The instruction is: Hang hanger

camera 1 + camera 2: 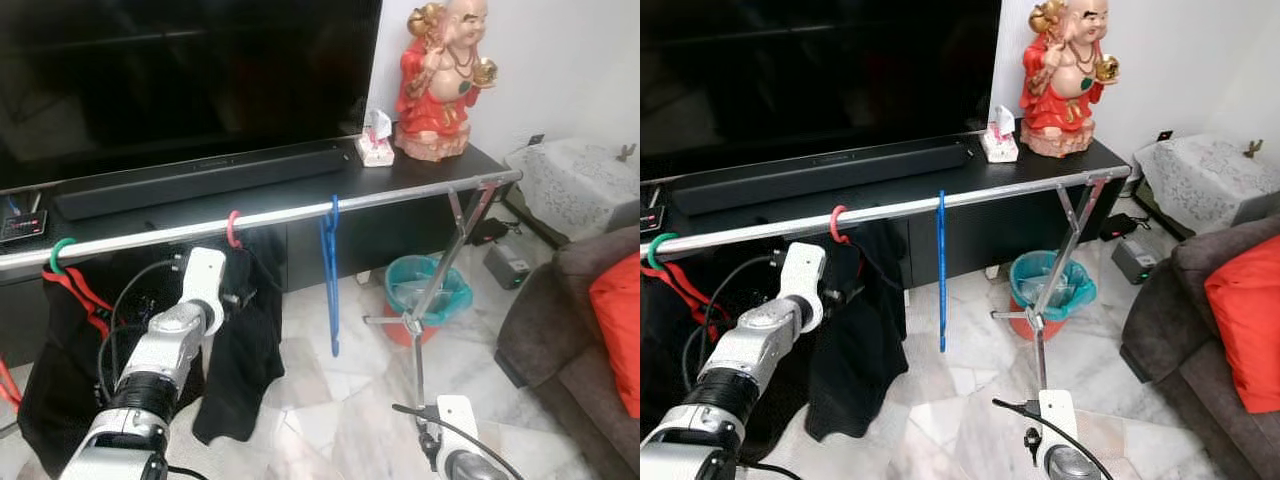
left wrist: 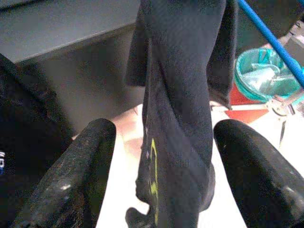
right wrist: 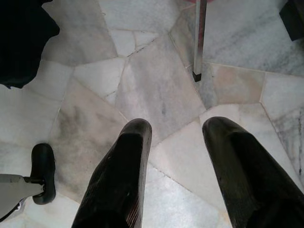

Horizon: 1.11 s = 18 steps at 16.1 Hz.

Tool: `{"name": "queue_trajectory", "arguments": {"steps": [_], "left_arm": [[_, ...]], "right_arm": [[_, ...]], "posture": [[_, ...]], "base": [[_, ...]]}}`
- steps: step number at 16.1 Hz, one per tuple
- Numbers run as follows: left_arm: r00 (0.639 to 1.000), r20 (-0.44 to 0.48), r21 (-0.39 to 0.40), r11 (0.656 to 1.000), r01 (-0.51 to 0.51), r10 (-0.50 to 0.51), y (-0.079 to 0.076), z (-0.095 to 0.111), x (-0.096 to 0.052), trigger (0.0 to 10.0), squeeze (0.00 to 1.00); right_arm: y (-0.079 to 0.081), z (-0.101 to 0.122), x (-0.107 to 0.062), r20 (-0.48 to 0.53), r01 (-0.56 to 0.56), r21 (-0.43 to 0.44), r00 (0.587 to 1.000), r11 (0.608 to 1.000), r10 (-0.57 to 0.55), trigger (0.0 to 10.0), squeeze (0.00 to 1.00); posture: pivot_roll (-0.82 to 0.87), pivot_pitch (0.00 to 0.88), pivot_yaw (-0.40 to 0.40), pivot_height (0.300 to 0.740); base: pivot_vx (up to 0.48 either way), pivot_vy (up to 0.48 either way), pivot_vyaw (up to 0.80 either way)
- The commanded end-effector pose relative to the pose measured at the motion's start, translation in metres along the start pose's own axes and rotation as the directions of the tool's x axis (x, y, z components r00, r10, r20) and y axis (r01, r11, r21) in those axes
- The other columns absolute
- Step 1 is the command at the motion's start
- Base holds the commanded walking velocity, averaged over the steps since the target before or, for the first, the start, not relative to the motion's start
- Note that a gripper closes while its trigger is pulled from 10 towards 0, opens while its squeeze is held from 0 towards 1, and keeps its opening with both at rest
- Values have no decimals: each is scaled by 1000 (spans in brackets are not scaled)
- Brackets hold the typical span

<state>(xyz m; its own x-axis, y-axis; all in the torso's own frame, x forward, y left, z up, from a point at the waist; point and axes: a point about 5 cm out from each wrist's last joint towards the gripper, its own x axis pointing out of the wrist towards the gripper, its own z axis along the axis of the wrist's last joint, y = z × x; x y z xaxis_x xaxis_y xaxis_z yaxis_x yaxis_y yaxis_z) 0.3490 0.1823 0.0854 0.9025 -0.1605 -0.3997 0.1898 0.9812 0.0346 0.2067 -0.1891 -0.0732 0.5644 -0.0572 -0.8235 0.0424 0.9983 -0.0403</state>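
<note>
— What lay nearest the robot?

— A marble floor (image 3: 161, 95) of pale, irregular slabs. The right gripper (image 3: 173, 156) hung low over it, fingers spread apart and gripping nothing. One foot of the rack's leg (image 3: 199, 38) stood on the slabs just beyond it.

— And the left arm?

— It was raised toward the rail (image 1: 270, 218). The left gripper (image 2: 164, 156) was released too, its two fingers either side of a dark hanging garment (image 2: 183, 95) without closing on it.

— Where was the hanger?

— The blue hanger (image 1: 330, 270) hung empty from the rail by its hook, near the middle, edge-on to the camera. I counted three hangers on that rail: the blue one, a red-hooked one (image 1: 233, 229) carrying the dark garment, and a green-hooked one (image 1: 60, 254) at the left end with more dark cloth and red straps.

— What stood behind the rack?

— One red bin (image 1: 428, 290) lined with a teal plastic bag, on the floor past the rack's crossed legs. To the right, one dark sofa (image 1: 560, 330) with one red cushion (image 1: 618, 330). Further back, a long black console (image 1: 420, 170) bore one soundbar (image 1: 200, 180), one tissue pack (image 1: 376, 140) and one red-robed laughing figurine (image 1: 440, 80), with a large dark television (image 1: 180, 70) above. A lace-covered table (image 1: 575, 180) stood by the white wall at the far right.
</note>
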Motion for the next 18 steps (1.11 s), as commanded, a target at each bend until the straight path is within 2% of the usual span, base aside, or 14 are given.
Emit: {"name": "queue_trajectory", "arguments": {"steps": [1,4,5,6,18], "left_arm": [[1000,9,-2,1000,3,-3,2,3,1,10000,0],[1000,28,-9,1000,-8,8,5,0,5,10000,0],[999,37,-7,1000,-7,7,4,1,6,3216,0],[999,48,-6,1000,-8,8,3,4,7,0,0],[998,62,31,999,12,-14,2,5,11,0,0]], "right_arm": [[-3,0,0,-3,7,10,1000,1000,-7,10000,0],[-3,0,0,-1,8,8,1000,1000,-8,10000,0],[-3,0,0,0,9,8,1000,1000,-9,10000,0],[-3,0,0,0,10,9,1000,1000,-10,10000,0],[-3,0,0,-3,10,8,1000,1000,-10,10000,0]], "posture": [[87,0,-53,740],[78,0,-50,740],[74,0,-50,740],[74,0,-51,740],[73,0,-48,740]], "base": [[0,0,0],[0,0,0],[0,0,0],[0,0,0],[0,0,0]]}}
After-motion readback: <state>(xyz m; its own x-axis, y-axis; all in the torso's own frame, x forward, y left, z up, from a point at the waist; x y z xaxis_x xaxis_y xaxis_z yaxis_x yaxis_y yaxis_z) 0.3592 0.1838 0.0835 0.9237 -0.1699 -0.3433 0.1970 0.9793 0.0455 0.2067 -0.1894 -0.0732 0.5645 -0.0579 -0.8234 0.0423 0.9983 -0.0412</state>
